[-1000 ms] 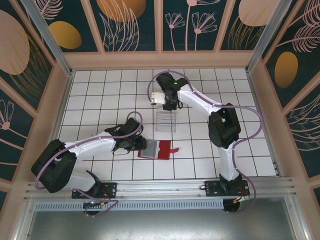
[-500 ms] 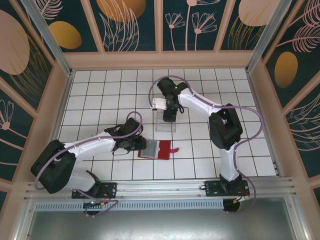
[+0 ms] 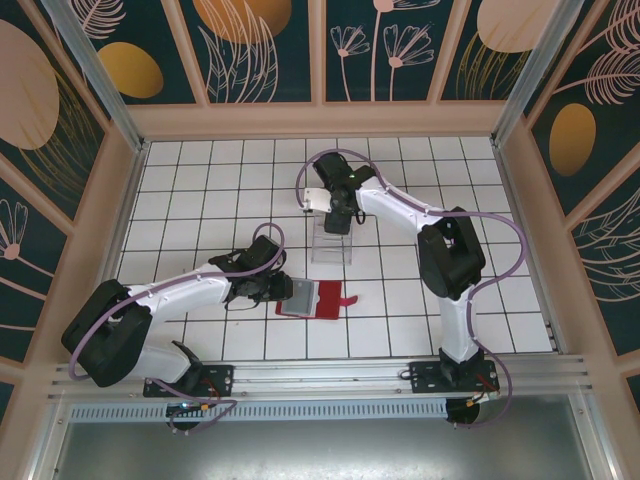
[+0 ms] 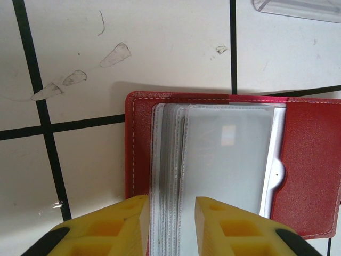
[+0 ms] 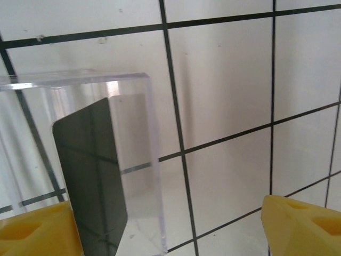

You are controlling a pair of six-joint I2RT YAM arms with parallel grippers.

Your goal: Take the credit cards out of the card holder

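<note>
The red card holder (image 3: 322, 299) lies open on the tiled floor, its clear grey inner sleeves (image 4: 224, 154) fanned up from the red cover (image 4: 311, 160). My left gripper (image 3: 284, 291) is part open over the edge of that sleeve stack, one yellow finger (image 4: 114, 224) on each side of it. One dark credit card (image 5: 90, 176) stands on end inside the clear plastic box (image 5: 153, 160). My right gripper (image 3: 337, 222) hovers over that box, open wide, with nothing between its fingers (image 5: 303, 226).
The clear box (image 3: 332, 243) stands about one tile beyond the card holder. The red closing tab (image 3: 349, 300) sticks out to the right. White tiles stretch to the wooden walls on three sides.
My right gripper has opened above the clear box and its wrist has shifted slightly over it. The left gripper and the card holder have not moved.
</note>
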